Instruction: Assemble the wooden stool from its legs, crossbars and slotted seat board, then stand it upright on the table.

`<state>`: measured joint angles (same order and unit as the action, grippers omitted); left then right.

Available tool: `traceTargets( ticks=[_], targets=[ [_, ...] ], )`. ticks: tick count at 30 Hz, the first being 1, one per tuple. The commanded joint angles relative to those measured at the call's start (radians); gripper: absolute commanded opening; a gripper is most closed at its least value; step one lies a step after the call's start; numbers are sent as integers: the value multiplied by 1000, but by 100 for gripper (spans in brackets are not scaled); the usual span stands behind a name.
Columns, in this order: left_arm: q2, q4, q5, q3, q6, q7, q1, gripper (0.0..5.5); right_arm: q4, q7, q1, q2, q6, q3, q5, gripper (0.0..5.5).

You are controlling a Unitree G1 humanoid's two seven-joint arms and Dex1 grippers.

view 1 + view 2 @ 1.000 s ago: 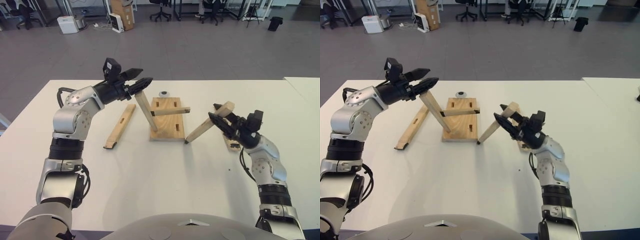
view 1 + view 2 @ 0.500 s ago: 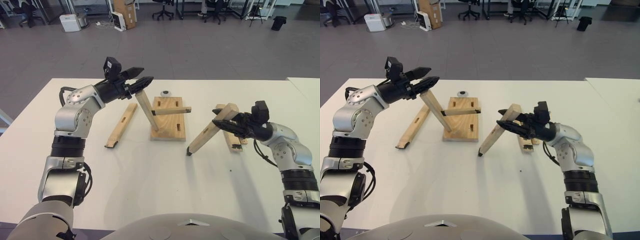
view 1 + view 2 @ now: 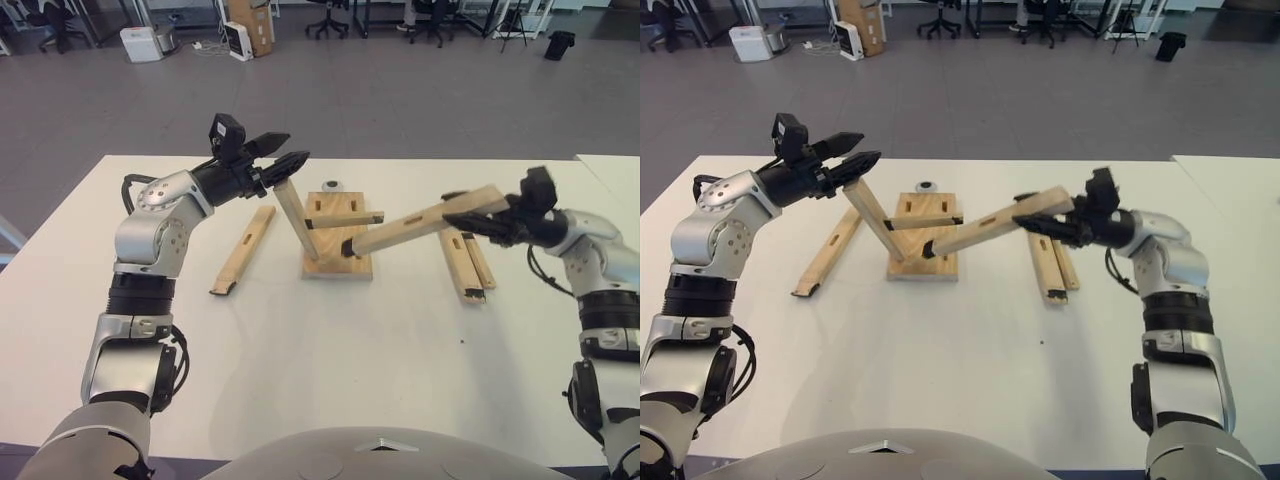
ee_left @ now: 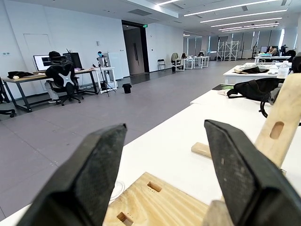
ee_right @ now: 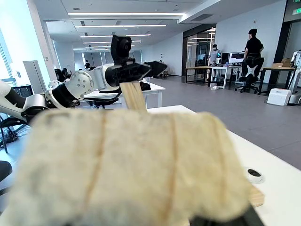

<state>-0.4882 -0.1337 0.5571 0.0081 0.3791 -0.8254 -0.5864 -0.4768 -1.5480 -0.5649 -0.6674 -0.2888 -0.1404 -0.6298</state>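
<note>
While the slotted seat board (image 3: 335, 263) is lying flat toward the far edge of the bench (image 3: 300, 350), a tilted leg (image 3: 297, 220) is rising from it, with a crossbar (image 3: 345, 220) jutting sideways from it over the board. The left gripper (image 3: 295, 149) is hovering at that leg's top end with its jaws spread, and the wood is sitting against the lower finger. The right gripper (image 3: 466, 209) is pinching a second leg (image 3: 410, 226) near one end. It is holding this leg at a slant above the bench, the free end reaching over the board. A loose leg (image 3: 240, 250) is lying left of the board, and two wooden pieces (image 3: 462, 262) are lying side by side nearer the right edge.
</note>
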Motion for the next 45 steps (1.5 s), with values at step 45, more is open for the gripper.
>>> traceTargets(
  ticks=[45],
  targets=[
    [76, 34, -49, -46, 33, 26, 118, 303, -610, -66, -458, -48, 462, 531, 231, 205]
  ],
)
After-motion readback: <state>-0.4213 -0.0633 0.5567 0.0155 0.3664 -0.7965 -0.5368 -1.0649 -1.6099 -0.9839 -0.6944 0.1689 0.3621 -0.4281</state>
